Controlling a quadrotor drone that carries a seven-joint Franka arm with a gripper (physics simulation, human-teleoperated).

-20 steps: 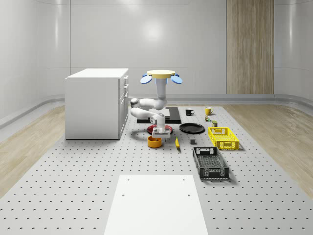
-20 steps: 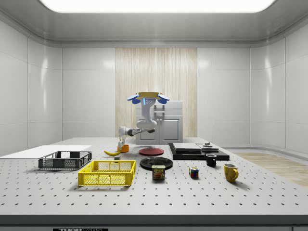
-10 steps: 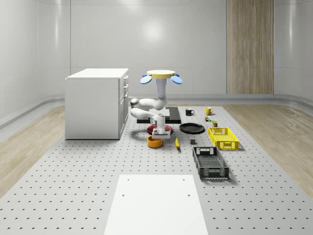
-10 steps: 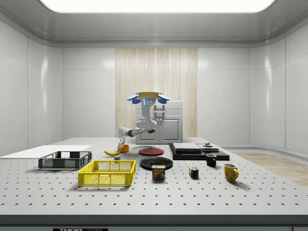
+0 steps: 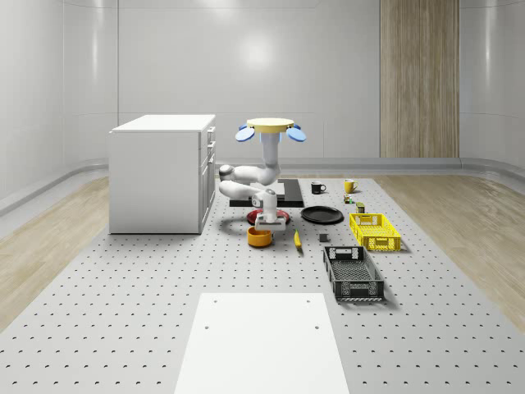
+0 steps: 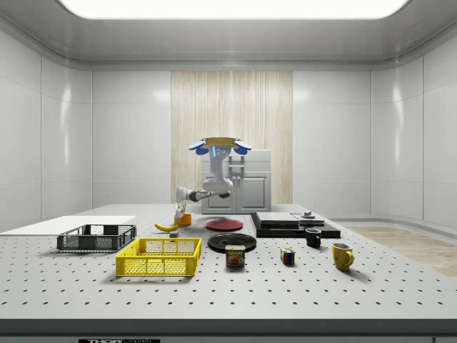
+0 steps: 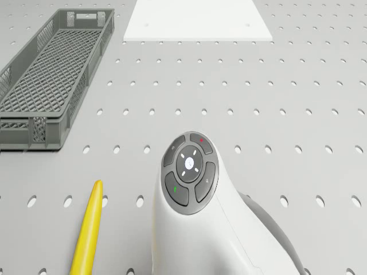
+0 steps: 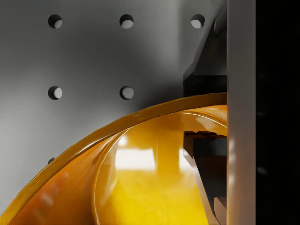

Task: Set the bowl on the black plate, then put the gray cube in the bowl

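One change: gripper [image 5: 268, 222] is rising a little higher with the bowl [image 5: 259, 237] than a second ago.
Grasp: fingers [image 8: 241, 112] are straddling the bowl's rim, clamped on it.
Bowl: just leaving the table, well short of the black plate [image 5: 321, 215].
Drone [image 5: 271, 125]: hovering behind the bowl.
Meaning: pickup has begun.

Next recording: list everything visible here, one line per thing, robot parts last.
bowl: 1, orange, held in the gripper
black plate: 1, beyond the banana
red plate: 1, behind the bowl
banana: 1, yellow, beside the bowl
gray cube: 1, between banana and yellow crate
crates: 2, yellow, dark gray
mugs: 2, black, yellow
can: 1, beside the yellow crate
puzzle cube: 1, multicoloured
cabinet: 1, white
drone: hovers above the table
gripper: straddling the bowl's rim
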